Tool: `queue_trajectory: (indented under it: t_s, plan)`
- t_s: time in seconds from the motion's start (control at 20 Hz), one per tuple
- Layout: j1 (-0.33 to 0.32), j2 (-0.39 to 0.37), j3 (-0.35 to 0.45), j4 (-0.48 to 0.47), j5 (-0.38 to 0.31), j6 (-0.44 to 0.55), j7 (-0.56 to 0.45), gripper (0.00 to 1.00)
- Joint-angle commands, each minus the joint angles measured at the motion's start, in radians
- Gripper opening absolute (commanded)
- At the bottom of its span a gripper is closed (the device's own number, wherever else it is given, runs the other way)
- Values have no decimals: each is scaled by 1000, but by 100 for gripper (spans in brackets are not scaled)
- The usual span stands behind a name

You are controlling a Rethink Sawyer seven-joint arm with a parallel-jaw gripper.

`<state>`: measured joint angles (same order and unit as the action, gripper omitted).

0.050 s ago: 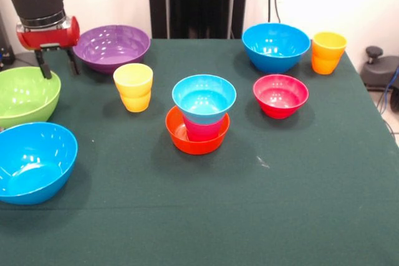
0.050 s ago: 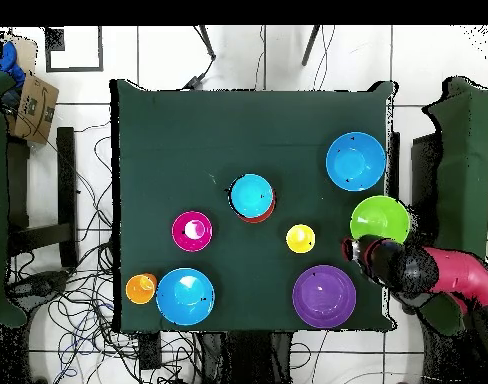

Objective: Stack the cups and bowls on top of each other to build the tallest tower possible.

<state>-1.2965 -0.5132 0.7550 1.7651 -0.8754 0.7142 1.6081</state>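
A dark green table (image 1: 262,216) against a white wall. At its centre the tower (image 1: 199,119) stands upright: orange bowl, red-pink cup, light blue bowl. Beside the purple bowl (image 1: 112,47), the gripper (image 1: 57,65) hangs open, empty

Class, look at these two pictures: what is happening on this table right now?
A robot arm is building a tower of bowls and cups. So far an orange bowl holds a red-pink cup with a light blue bowl on top. The open, empty tool hangs between the green bowl and the purple bowl.
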Motion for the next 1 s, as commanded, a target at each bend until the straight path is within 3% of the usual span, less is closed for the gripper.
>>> queue_trajectory:
  t_s: [0.05, 1.0]
  plan:
    - [29, 42, 5, 20, -83, -59, -225, 100]
    - [19, 78, 9, 19, -87, -103, -216, 100]
